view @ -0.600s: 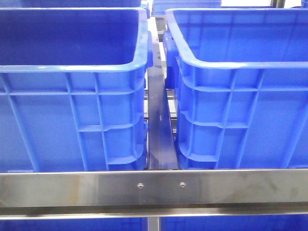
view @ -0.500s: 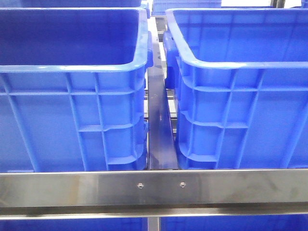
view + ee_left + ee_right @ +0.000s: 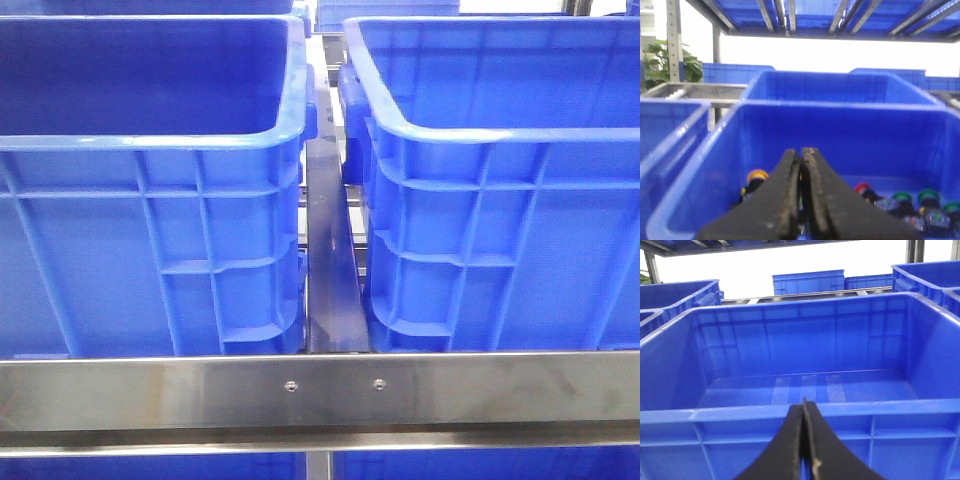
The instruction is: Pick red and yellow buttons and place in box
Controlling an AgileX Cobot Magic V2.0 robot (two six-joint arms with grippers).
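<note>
In the left wrist view, a blue bin holds push buttons on its floor. A yellow-capped button lies to one side, and a red-capped button lies beside several green-capped ones. My left gripper hangs above that bin's near rim, shut with nothing between its fingers. In the right wrist view, my right gripper is shut and empty, just short of the near rim of an empty blue box. Neither gripper shows in the front view.
The front view shows two tall blue bins, the left one and the right one, with a narrow gap and a metal bar between them. A steel rail runs across in front. More blue bins stand behind.
</note>
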